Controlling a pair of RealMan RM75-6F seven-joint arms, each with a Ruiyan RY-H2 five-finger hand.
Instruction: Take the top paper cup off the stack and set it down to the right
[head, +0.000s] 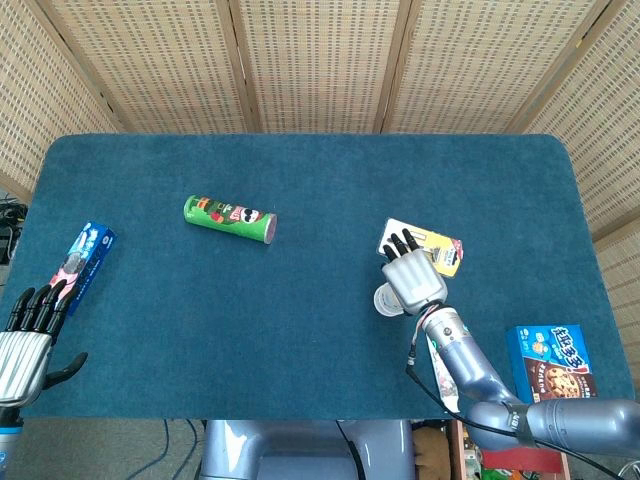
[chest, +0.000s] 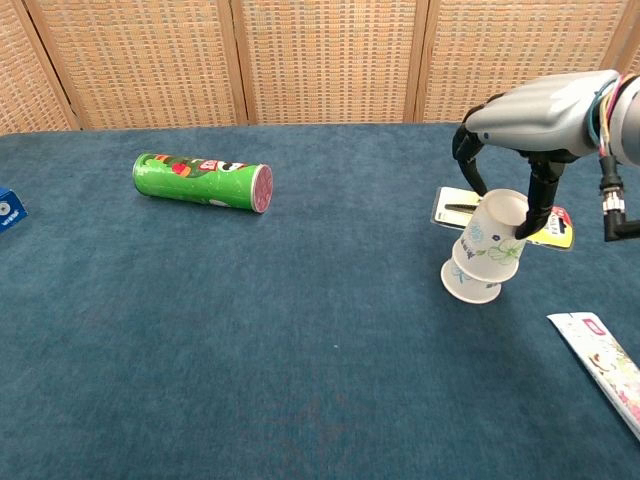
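Two white paper cups with a floral print stand upside down and tilted at the table's right. In the chest view my right hand (chest: 536, 106) reaches down from above and grips the top cup (chest: 495, 232), which is lifted partly off the lower cup (chest: 467, 281). Seen from the head camera, the right hand (head: 412, 276) covers most of the stack, and only a rim of a cup (head: 384, 300) shows at its left. My left hand (head: 26, 344) hangs at the table's near left edge, fingers spread, holding nothing.
A green chip can (chest: 203, 180) lies on its side at the centre left. A yellow carded pack (chest: 561, 226) lies just behind the cups. A white-pink packet (chest: 606, 366) and a blue cookie box (head: 550, 362) are near right. A blue packet (head: 82, 254) lies far left.
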